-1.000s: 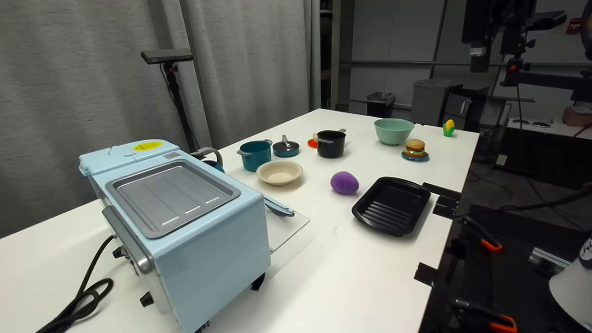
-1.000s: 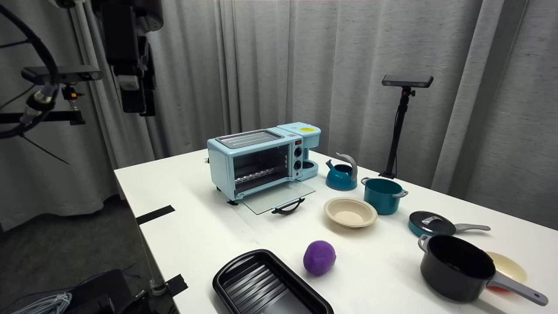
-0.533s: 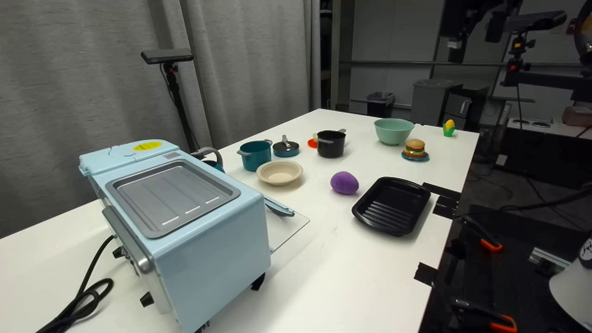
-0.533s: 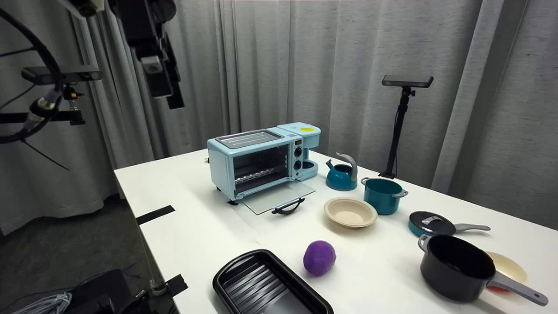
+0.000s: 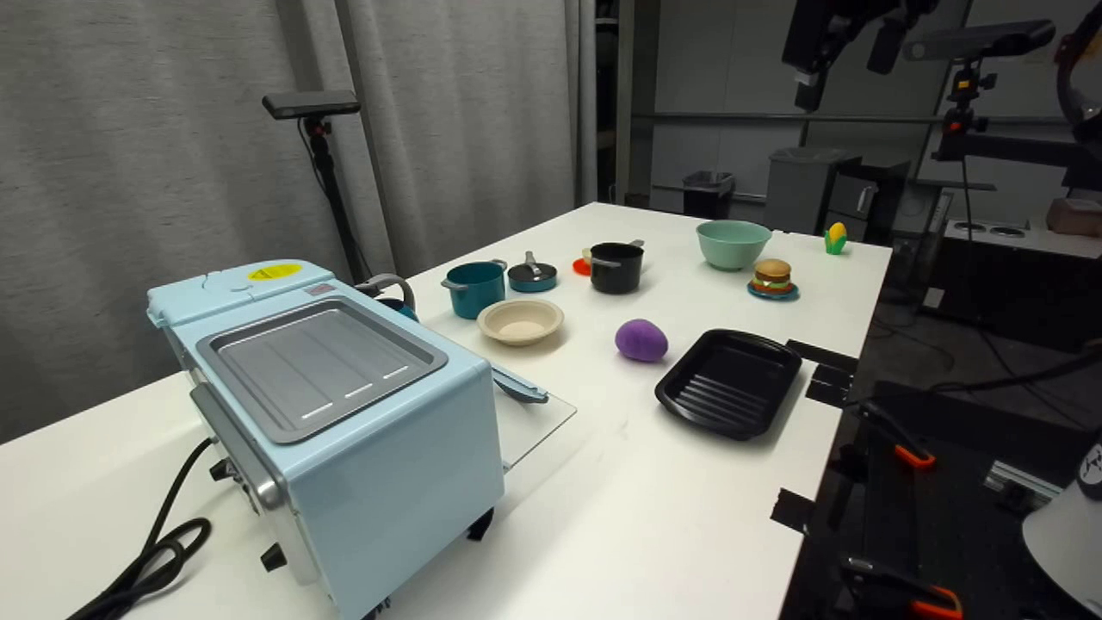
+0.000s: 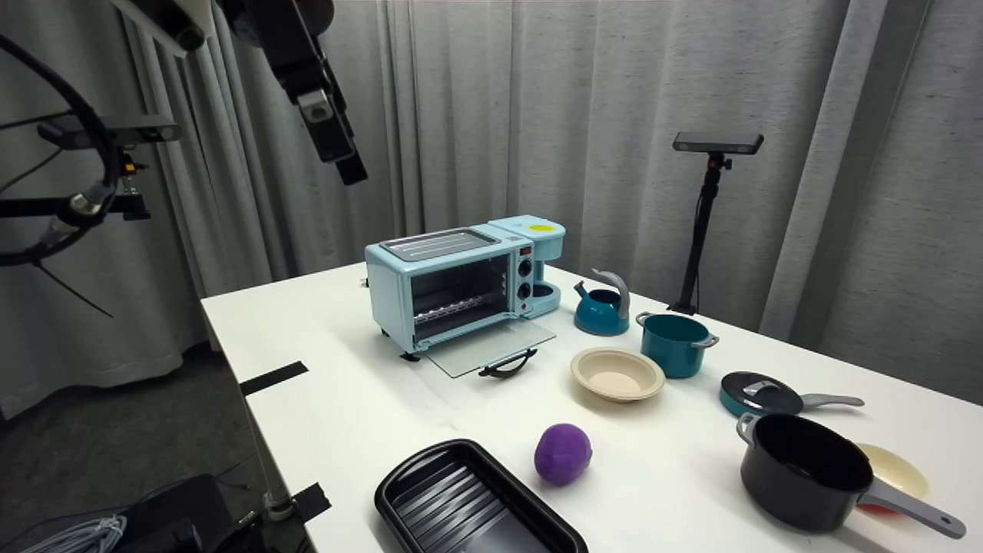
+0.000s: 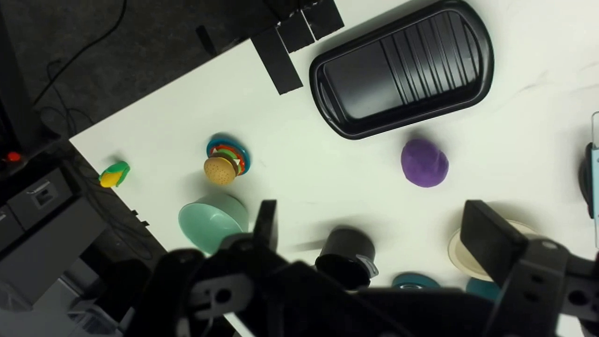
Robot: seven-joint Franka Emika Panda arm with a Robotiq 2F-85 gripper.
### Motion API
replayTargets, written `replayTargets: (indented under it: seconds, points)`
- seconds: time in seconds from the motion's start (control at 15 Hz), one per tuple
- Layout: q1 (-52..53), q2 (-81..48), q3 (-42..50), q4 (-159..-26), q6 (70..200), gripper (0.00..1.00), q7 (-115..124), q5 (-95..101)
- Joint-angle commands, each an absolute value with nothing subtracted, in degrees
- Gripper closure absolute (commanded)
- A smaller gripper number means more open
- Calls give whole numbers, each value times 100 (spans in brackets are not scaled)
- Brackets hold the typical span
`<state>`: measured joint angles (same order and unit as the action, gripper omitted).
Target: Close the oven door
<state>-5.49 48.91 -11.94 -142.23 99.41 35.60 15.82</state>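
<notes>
The light-blue toaster oven (image 5: 413, 491) stands on the white table, and it also shows in an exterior view (image 6: 390, 299). Its glass door (image 6: 488, 346) is folded fully down, lying low over the table, with the cavity open. The door's dark handle (image 6: 508, 365) is at its outer edge; it also shows in an exterior view (image 5: 519, 386). In the wrist view only the handle (image 7: 586, 180) and a bit of door edge show at the right border. My gripper (image 7: 371, 206) is open and empty, tilted, high above the table and well away from the door; both exterior views show it (image 6: 345, 159) (image 5: 848, 76).
A black ridged tray (image 6: 476, 507) and a purple ball-like toy (image 6: 563, 455) lie before the oven. A beige bowl (image 6: 617, 375) sits near the door handle. A teal kettle (image 6: 602, 311), teal pot (image 6: 676, 346) and black pot (image 6: 802, 476) stand along one side. A camera stand (image 6: 703, 223) rises behind.
My gripper has swung and tilted while staying high, moving right in an exterior view and left in the opposite exterior view. The oven, its door and the other objects have not moved.
</notes>
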Motion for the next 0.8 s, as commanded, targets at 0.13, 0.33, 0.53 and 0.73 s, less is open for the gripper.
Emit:
replayTargets:
  seconds: [0.13,0.33,0.53,0.73]
  points:
    - [-553,4888,-1192,-14223,9931,0,3542,1479]
    - [-436,4773,-955,-14012,9792,0,3098,1338]
    - [-400,4342,-657,-13537,9770,0,2442,945]
    - [-498,3698,-489,-12938,9786,0,2090,735]
